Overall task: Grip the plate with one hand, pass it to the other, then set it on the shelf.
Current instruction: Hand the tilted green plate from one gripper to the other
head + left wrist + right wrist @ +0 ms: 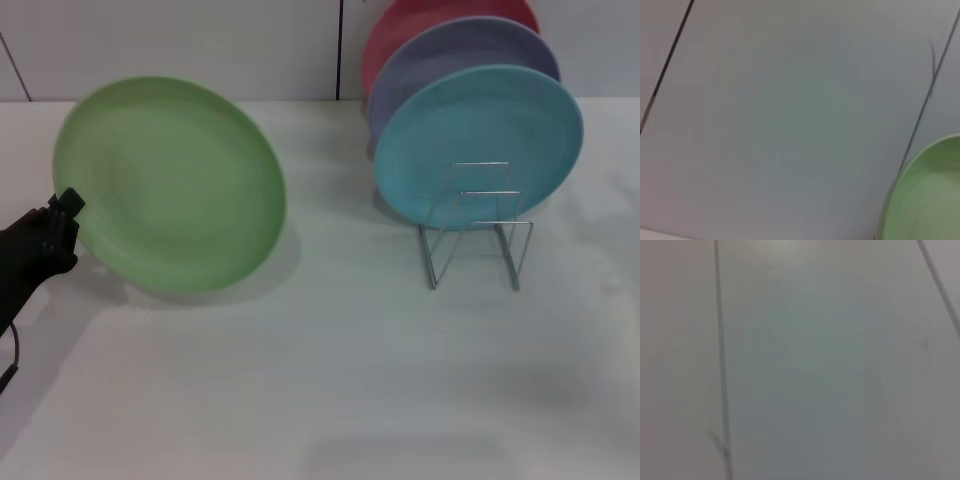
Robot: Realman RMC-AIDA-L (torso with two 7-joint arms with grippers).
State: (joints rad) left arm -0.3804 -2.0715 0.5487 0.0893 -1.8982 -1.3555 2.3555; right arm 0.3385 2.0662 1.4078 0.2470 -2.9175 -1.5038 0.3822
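The light green plate [170, 185] stands tilted up on edge above the white table at the left, throwing a shadow under it. My left gripper [62, 222], black, holds its left rim and is shut on it. In the left wrist view a curved part of the plate [930, 200] shows against a pale panelled wall. The shelf [476, 228], a small silver wire rack, stands at the right, and its front loops hold nothing. My right gripper is out of view; its wrist view shows only the wall.
A light blue plate [480, 140] stands upright in the rack, with a lavender plate [450, 55] and a red plate [400, 25] behind it. The white table [330, 380] stretches across the front, with a wall behind it.
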